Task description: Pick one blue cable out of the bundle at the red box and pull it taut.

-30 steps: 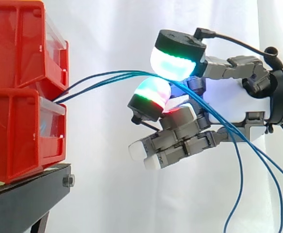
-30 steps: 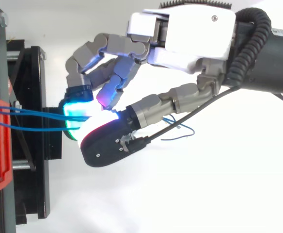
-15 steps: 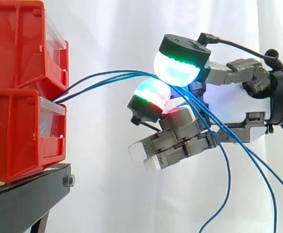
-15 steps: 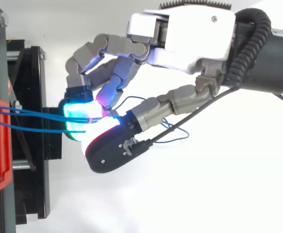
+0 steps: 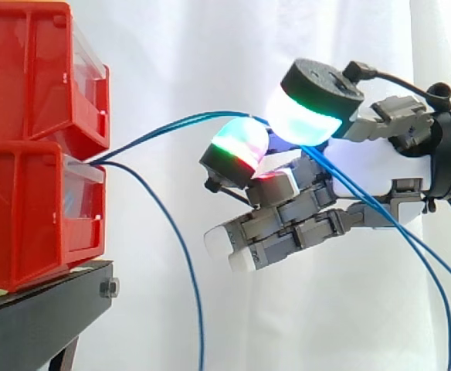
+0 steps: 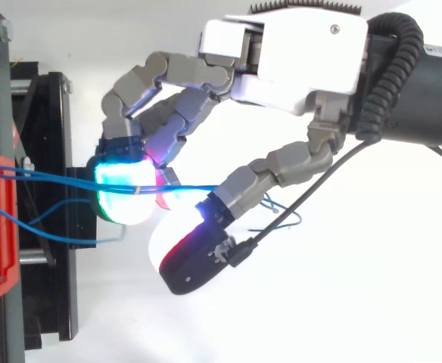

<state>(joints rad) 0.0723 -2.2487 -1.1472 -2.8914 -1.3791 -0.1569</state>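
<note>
White curtain (image 5: 210,46) as backdrop, soft cloth with vertical folds. At left, two red bins (image 5: 25,154) are stacked: boxy glossy moulded plastic with clear front panels. They sit on the black stand (image 5: 48,309), a flat matte slab with a hex bolt (image 5: 108,288) at the corner. The hand (image 5: 364,166) comes in from the right, level with the seam between the bins and well clear of them, with a smooth white hard shell over the palm. Two blue cables (image 5: 171,127), thin and round with a smooth sheath, leave that seam side by side, rise in a shallow arc into the hand, pass through it and run down to the lower right. Can't tell whether the hand clamps them or they just lie across it. A loose blue cable (image 5: 171,232) leaves the same seam, arcs over and hangs slack between bins and hand, apart from the hand
</note>
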